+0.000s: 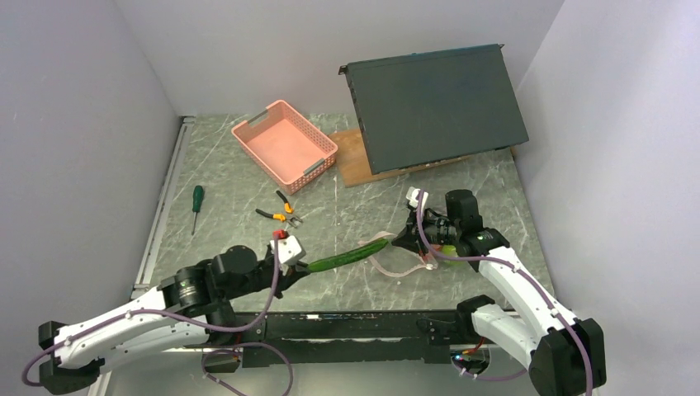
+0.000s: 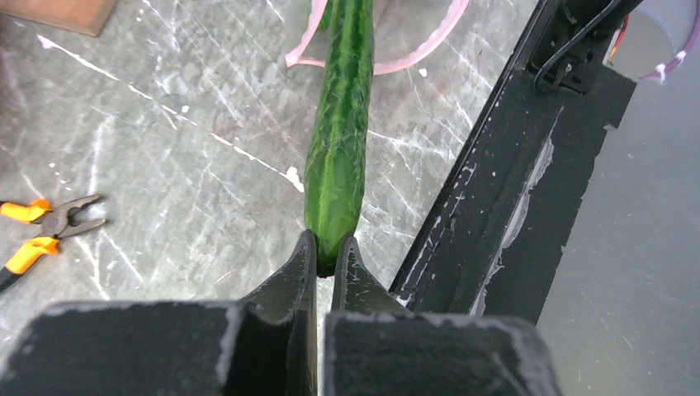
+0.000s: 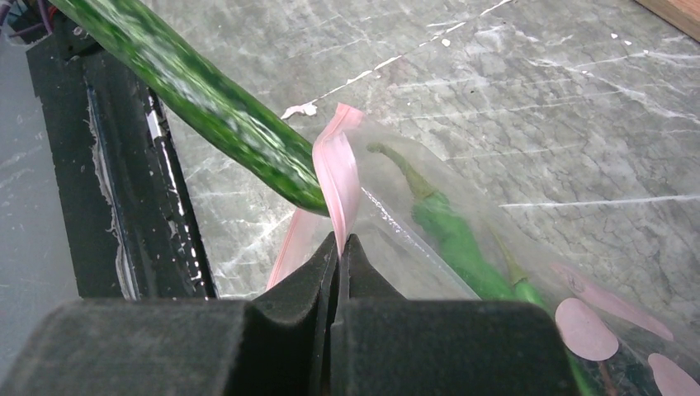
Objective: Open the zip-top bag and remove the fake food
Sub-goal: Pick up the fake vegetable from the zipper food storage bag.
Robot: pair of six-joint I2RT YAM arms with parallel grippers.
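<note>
Clear crinkly zip-top bag (image 1: 396, 266), one, mouth open, near-right on grey marbled table (image 1: 231, 181). Right gripper (image 3: 340, 247) pinched on its pink strip. Left gripper (image 2: 328, 256) clamped on long green plastic cucumber (image 2: 338, 140), one, far end at the mouth. Step: extraction. Next: draw cucumber clear leftward. Inside: one curved green pepper (image 3: 450, 235) seen, rest unclear.

We see plain white walls (image 1: 74, 124) closing in a grey marbled worktop (image 1: 231, 177), with a dark panel (image 1: 433, 107) at the back.
</note>
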